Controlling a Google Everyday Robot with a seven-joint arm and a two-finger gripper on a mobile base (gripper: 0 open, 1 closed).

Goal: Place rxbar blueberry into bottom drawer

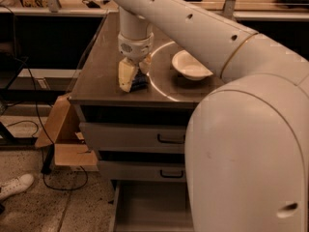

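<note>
One cardboard box [65, 144] stands on the floor at the left; its inside is hidden. On the cabinet top [99, 76] the gripper [134, 75] is lowered over the rxbar blueberry [141, 83], which lies there mostly covered. I cannot tell if the bar is clamped. To the right a white bowl [190, 66] looks empty. Below, the bottom drawer [147, 207] is pulled out and looks empty, and the robot body [246, 163] hides its right part.

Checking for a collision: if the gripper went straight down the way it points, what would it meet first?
Probably the rxbar blueberry, lying on the cabinet top right beneath the gripper; depth is hard to judge.
</note>
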